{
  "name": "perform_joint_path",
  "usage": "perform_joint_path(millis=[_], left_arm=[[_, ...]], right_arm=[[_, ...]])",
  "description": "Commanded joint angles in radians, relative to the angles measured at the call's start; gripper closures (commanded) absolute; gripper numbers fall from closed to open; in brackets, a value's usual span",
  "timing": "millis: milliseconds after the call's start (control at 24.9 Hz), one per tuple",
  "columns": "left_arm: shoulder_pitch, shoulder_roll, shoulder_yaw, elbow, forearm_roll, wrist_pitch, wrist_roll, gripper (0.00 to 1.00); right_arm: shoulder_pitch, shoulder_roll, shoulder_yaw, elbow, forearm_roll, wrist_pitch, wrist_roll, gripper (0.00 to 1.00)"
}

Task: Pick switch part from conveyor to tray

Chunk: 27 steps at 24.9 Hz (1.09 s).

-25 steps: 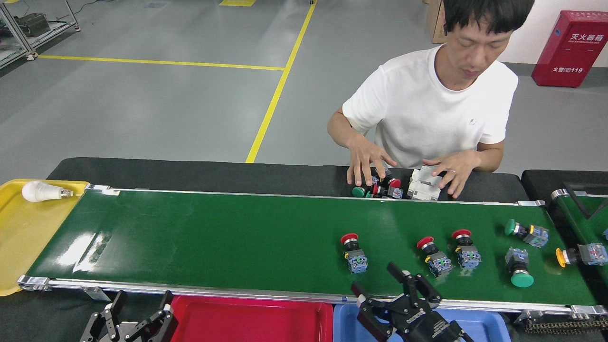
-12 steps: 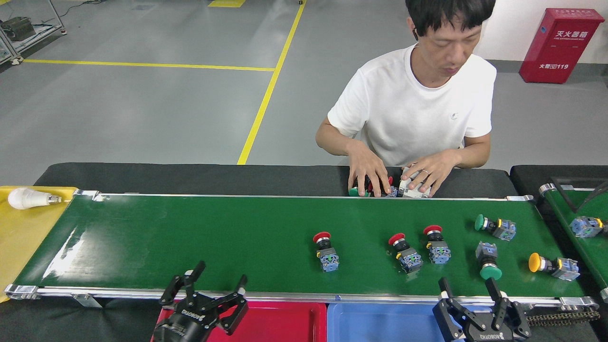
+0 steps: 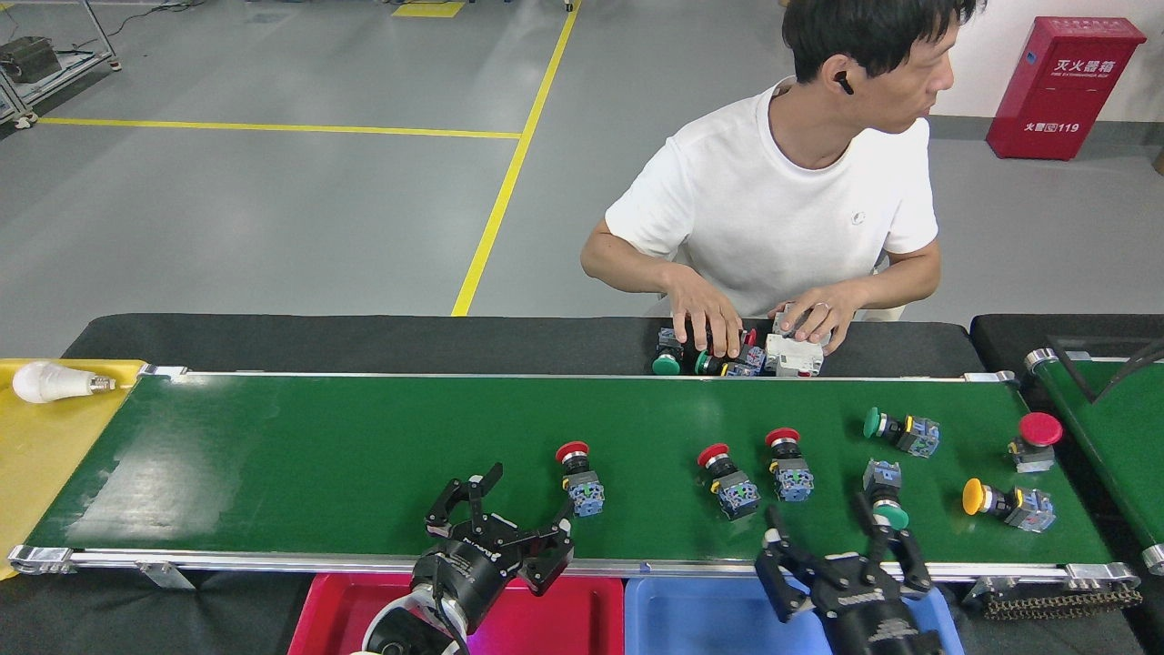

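Note:
The conveyor (image 3: 318, 455) runs left to right across the head view, carrying several switch parts. The leftmost red-capped switch part (image 3: 579, 473) lies just right of my left gripper (image 3: 527, 496), which is open over the belt's near edge and holds nothing. Two more red-capped parts (image 3: 727, 478) (image 3: 787, 464) lie mid-belt. A green-capped part (image 3: 884, 496) sits beside the right finger of my open, empty right gripper (image 3: 823, 518). Below the near rail are a red tray (image 3: 582, 619) and a blue tray (image 3: 700, 619).
Further right lie a green-capped part (image 3: 900, 430), a yellow-capped one (image 3: 1008, 502) and a red-capped one (image 3: 1037, 439). A person (image 3: 782, 200) sits across the belt, hands on a pile of parts (image 3: 718, 355). A yellow tray (image 3: 45, 455) holds a bulb (image 3: 45, 382). A smaller belt (image 3: 1109, 428) stands at right.
My left gripper moved from beside the red tray onto the belt's near edge, next to the leftmost switch part. The right gripper shifted right. The parts drifted left, and a red-capped one entered at right.

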Motion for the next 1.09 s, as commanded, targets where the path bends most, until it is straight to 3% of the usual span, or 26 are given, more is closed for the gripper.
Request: perform_joint_path(millis=[0, 161, 362, 402, 523, 563, 684, 844, 925, 1045], left_arm=[[-0.016, -0.006, 0.0, -0.006, -0.003, -0.006, 0.004, 0.0], [-0.035, -0.015, 0.0, 0.005, -0.003, -0.004, 0.002, 0.0], [-0.107, -0.041, 0.0, 0.102, -0.004, -0.001, 0.004, 0.0], [-0.119, -0.042, 0.0, 0.12, -0.003, -0.001, 0.004, 0.0], [-0.128, -0.039, 0.002, 0.134, -0.006, 0.0, 0.007, 0.03], [-0.128, -0.038, 0.002, 0.136, -0.008, 0.0, 0.007, 0.07], [-0.127, -0.027, 0.003, 0.142, -0.014, -0.003, 0.016, 0.25], [-0.124, -0.018, 0.009, 0.142, -0.011, -0.012, 0.031, 0.89], [-0.116, -0.012, 0.019, 0.139, -0.001, -0.016, 0.033, 0.94], [-0.098, -0.012, 0.043, 0.117, 0.028, -0.016, 0.033, 0.94]], right_arm=[[-0.05, 0.002, 0.059, 0.034, 0.013, 0.094, 0.015, 0.01], [-0.163, 0.011, 0.154, 0.18, 0.01, 0.172, 0.015, 0.01], [-0.263, 0.068, 0.203, 0.321, 0.009, 0.201, 0.023, 0.05], [-0.277, 0.066, 0.206, 0.324, 0.006, 0.203, 0.026, 0.12], [-0.291, 0.049, 0.207, 0.322, -0.028, 0.145, 0.064, 0.69], [-0.292, 0.048, 0.207, 0.319, -0.039, 0.117, 0.068, 0.86], [-0.289, 0.048, 0.207, 0.308, -0.057, 0.062, 0.094, 0.89], [-0.272, 0.046, 0.207, 0.272, -0.086, -0.003, 0.104, 0.89], [-0.24, 0.015, 0.204, 0.201, -0.132, -0.075, 0.11, 0.88], [-0.153, -0.078, 0.2, 0.051, -0.215, -0.205, 0.114, 0.88]])
